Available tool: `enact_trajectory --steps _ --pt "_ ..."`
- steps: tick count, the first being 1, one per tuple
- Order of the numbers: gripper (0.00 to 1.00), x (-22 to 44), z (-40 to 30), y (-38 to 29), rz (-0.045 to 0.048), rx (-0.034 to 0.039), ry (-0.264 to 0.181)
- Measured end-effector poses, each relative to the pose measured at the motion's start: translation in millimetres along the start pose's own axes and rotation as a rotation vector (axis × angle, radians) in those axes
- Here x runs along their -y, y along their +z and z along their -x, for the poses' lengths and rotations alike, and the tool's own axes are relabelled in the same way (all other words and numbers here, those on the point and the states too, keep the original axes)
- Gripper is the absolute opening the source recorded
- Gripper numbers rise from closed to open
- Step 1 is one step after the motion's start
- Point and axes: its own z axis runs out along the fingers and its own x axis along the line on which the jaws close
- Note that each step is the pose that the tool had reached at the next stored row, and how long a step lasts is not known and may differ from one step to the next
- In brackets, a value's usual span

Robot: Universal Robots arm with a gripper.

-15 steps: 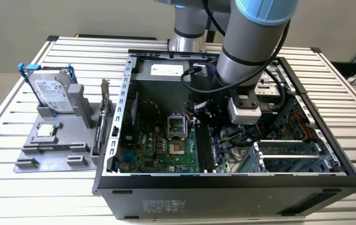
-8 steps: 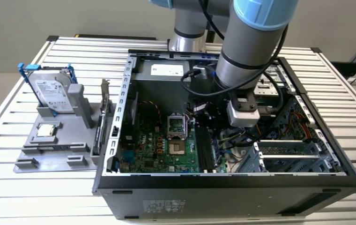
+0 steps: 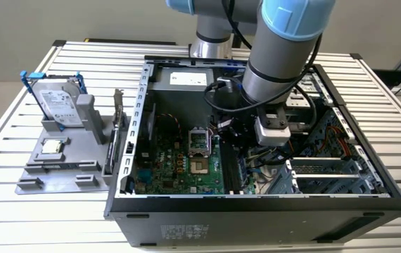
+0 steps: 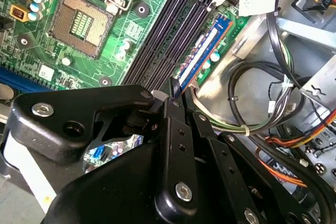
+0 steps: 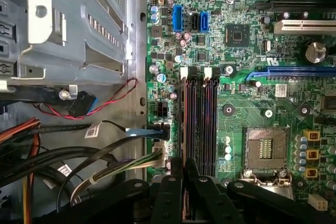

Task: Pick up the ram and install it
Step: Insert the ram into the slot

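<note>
The ram [image 4: 203,53] is a thin stick with a blue label. It is held on edge just above the outermost of the dark memory slots [image 4: 168,35], on the side nearest the cables. In the first wrist view I see the ram [image 5: 184,124] edge-on along the same slot. My gripper [image 4: 173,90] has its black fingers shut on the middle of the ram, and its fingertips [image 5: 176,170] pinch the stick from both sides. The ram is not yet pressed home. In the exterior view the arm [image 3: 278,68] reaches down into the open computer case [image 3: 257,203].
The open processor socket [image 5: 265,148] lies beside the slots. Black, grey and orange cables [image 4: 252,103] crowd the case floor next to the ram, below a metal drive cage [image 5: 68,24]. Outside the case a grey tray [image 3: 38,179] holds a hard drive [image 3: 58,104] and a square chip [image 3: 51,147].
</note>
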Motion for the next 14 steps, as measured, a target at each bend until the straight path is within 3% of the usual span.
enact_trajectory --steps 14 --pt "0.00 0.1 -0.1 5.5 -0.0030 0.0000 0.000"
